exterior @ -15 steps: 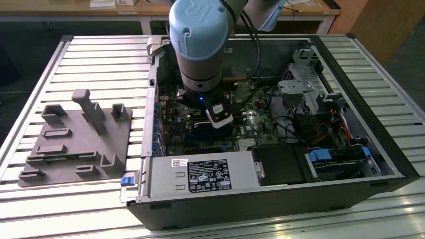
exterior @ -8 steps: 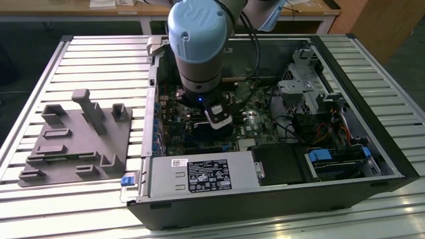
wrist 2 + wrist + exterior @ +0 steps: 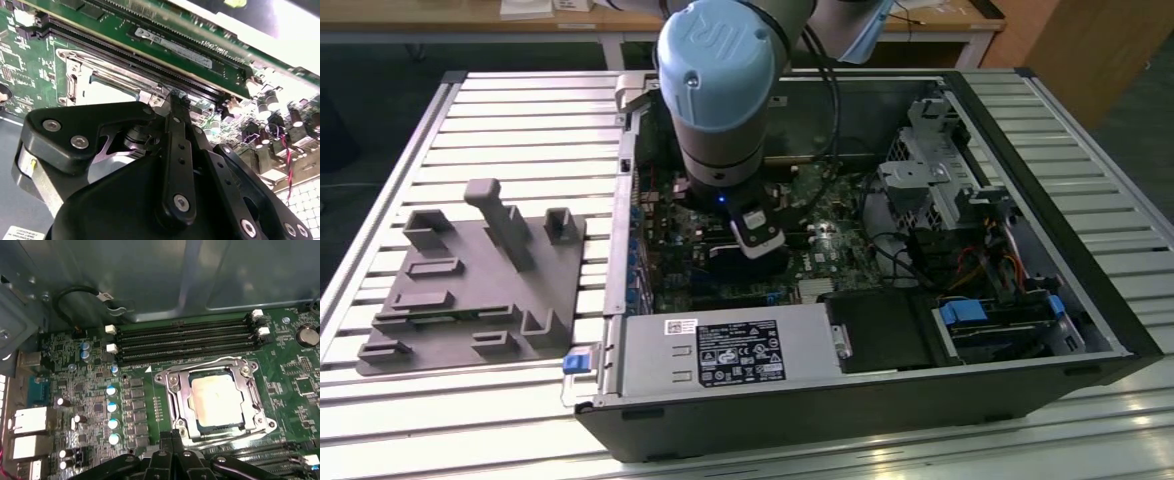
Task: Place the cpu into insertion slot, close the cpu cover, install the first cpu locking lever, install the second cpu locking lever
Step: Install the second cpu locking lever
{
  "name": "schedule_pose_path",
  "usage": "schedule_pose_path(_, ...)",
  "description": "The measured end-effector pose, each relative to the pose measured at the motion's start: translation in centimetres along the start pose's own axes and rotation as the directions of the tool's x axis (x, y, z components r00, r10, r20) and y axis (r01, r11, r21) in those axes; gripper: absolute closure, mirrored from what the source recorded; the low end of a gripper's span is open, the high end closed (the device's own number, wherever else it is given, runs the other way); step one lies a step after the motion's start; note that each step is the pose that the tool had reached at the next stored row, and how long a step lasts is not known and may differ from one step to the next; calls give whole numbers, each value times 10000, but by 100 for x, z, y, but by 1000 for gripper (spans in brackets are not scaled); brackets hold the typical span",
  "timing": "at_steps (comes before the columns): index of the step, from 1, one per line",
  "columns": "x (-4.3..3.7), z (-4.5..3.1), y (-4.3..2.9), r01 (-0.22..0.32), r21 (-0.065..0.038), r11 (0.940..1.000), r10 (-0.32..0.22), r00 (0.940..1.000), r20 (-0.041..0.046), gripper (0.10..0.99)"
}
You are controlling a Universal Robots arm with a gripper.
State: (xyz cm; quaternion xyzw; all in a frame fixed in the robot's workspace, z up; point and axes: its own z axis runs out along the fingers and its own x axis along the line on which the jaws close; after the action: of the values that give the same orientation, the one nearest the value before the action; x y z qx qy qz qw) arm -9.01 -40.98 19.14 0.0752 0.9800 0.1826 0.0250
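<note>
The claw (image 3: 172,437) has its two fingers pressed together, and nothing can be seen between them. Its tips hang just beside one edge of the cpu cover (image 3: 182,405), low over the green board (image 3: 90,395), likely because that is where the next small part has to be pushed. The cpu (image 3: 217,400) is not in the claw. It lies flat in the insertion slot (image 3: 210,430), so that step looks done. The cover lies down flat around the chip, and the chip's pale top shows through the big square hole, so the cover looks closed too. A thin silver lever (image 3: 205,365) runs along the cover's side next to the long black memory slots (image 3: 185,340). It cannot be told if it is hooked in place. In the middle of the exterior view, the arm (image 3: 720,90) reaches down at a slant into the open computer case (image 3: 854,420), which lies on its side so the board faces up. At the exterior view's left, a grey holder (image 3: 467,290) sits on the table (image 3: 480,120).
</note>
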Motion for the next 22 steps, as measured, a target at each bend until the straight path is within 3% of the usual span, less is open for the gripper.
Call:
schedule_pose_path(5,8,42,34,-6,-81,10000,6,10000,-10,980)
schedule_pose_path(11,8,24,46,-6,-86,10000,6,10000,-13,980)
schedule_pose_path(22,1,-323,180,-6,-84,10000,6,10000,-12,980)
